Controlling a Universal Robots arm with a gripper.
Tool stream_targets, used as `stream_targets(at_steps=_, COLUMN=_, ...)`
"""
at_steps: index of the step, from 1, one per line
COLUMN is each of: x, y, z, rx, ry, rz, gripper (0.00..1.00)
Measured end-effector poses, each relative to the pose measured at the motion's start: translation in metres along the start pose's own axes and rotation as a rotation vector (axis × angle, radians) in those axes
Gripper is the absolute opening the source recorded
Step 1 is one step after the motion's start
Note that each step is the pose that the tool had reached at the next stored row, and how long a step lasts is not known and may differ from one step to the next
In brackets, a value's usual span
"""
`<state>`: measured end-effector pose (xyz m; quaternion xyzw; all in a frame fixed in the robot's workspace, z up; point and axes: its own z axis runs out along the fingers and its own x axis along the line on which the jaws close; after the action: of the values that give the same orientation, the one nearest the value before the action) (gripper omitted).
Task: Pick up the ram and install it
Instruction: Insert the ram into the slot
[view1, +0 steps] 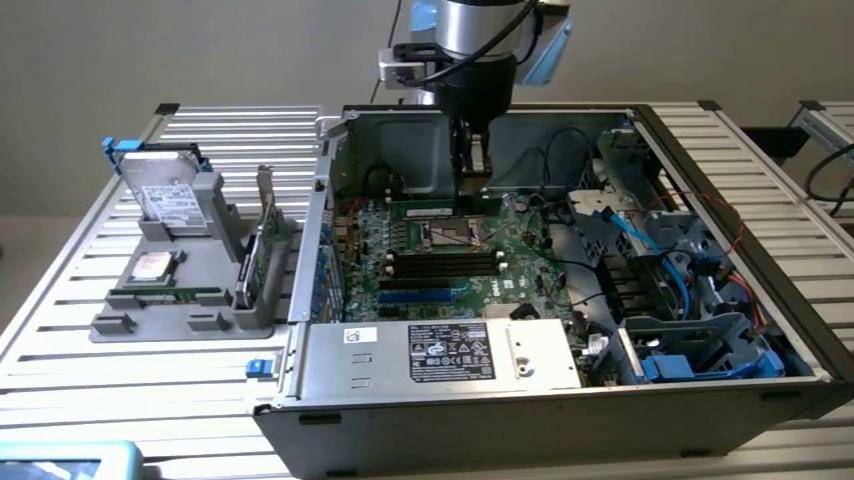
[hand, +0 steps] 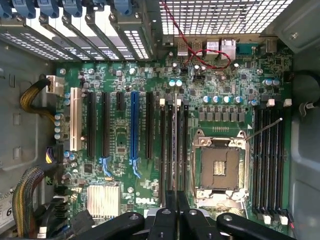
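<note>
Watching from beside the worktop: the arm reaches straight down into the open computer case, gripper low over the motherboard, beyond the empty CPU socket as the exterior view has it. The ram hangs on edge from the gripper above the memory slots there, a thin green strip just beside the socket, one end under the gripper. Wrist view agrees: the gripper has its fingers drawn close together and lined up along the ram, which runs edge-on above the slot bank next to the CPU socket. They pinch it. Judgement: the vertical approach keeps the stick square to the slot. Outside the case, a grey parts tray holds a hard drive, a processor chip, an upright expansion card and another narrow green stick, lying flat.
</note>
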<state>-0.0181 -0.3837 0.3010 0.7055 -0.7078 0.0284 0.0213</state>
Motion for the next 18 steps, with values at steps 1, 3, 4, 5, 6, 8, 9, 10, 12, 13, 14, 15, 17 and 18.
stream_targets(at_steps=1, x=0.0, y=-0.0001, z=0.0018, rx=0.0, ry=0.0002, rz=0.0, gripper=0.12)
stream_targets(at_steps=3, x=0.001, y=-0.0006, z=0.0043, rx=0.0, ry=0.0009, rz=0.0, gripper=0.12)
stream_targets(at_steps=4, x=0.002, y=-0.001, z=0.0053, rx=0.0, ry=0.001, rz=0.0, gripper=0.12)
stream_targets(at_steps=5, x=0.003, y=-0.0014, z=0.0066, rx=0.0, ry=0.0011, rz=0.0, gripper=0.12)
stream_targets(at_steps=6, x=0.002, y=-0.0014, z=0.0084, rx=0.0, ry=0.0009, rz=0.0, gripper=0.12)
stream_targets(at_steps=8, x=0.002, y=-0.0014, z=0.01, rx=-0.0001, ry=0.0011, rz=0.0, gripper=0.12)
stream_targets(at_steps=9, x=0.002, y=-0.0014, z=0.0099, rx=-0.0002, ry=0.0012, rz=0.0, gripper=0.12)
stream_targets(at_steps=10, x=0.002, y=-0.0014, z=0.0099, rx=-0.0002, ry=0.0012, rz=0.0, gripper=0.12)
stream_targets(at_steps=12, x=0.002, y=-0.0014, z=0.0101, rx=-0.0007, ry=0.0014, rz=0.0, gripper=0.12)
stream_targets(at_steps=13, x=0.002, y=-0.0014, z=0.0107, rx=-0.0009, ry=0.0016, rz=0.0, gripper=0.12)
stream_targets(at_steps=14, x=0.002, y=-0.0014, z=0.0117, rx=-0.001, ry=0.0019, rz=0.0, gripper=0.12)
stream_targets(at_steps=15, x=0.002, y=-0.0014, z=0.0132, rx=-0.001, ry=0.0024, rz=0.0, gripper=0.12)
stream_targets(at_steps=17, x=0.002, y=-0.0014, z=0.0169, rx=-0.001, ry=0.0029, rz=0.0, gripper=0.12)
stream_targets(at_steps=18, x=0.002, y=-0.0014, z=0.0187, rx=-0.001, ry=0.0029, rz=0.0, gripper=0.12)
